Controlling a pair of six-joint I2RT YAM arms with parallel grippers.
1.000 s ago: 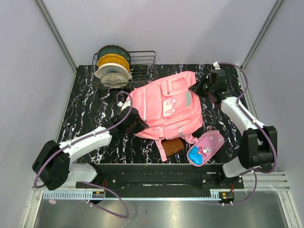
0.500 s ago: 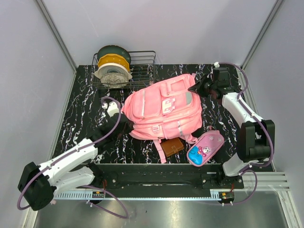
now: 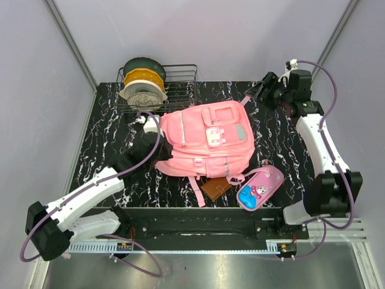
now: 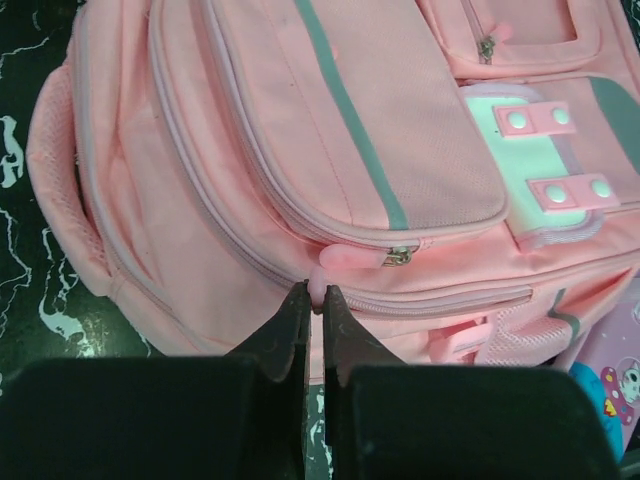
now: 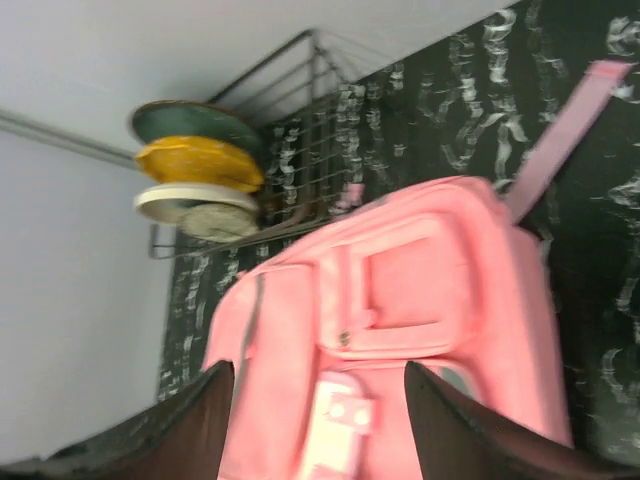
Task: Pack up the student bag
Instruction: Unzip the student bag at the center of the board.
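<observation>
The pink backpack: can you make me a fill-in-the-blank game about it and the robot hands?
The left hand is shut on the backpack's pink ___ pull.
The right hand is ___, holding nothing.
In the wire basket, the dish between the green and white ones is ___.
Missing words: zipper, open, yellow.

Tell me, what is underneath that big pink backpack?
A brown wallet-like item pokes out from under the near edge of the backpack. Whatever else lies beneath is covered by fabric.

Left fingers (image 4: 290,335) clamped, right fingers (image 5: 200,420) spread apart.
</observation>
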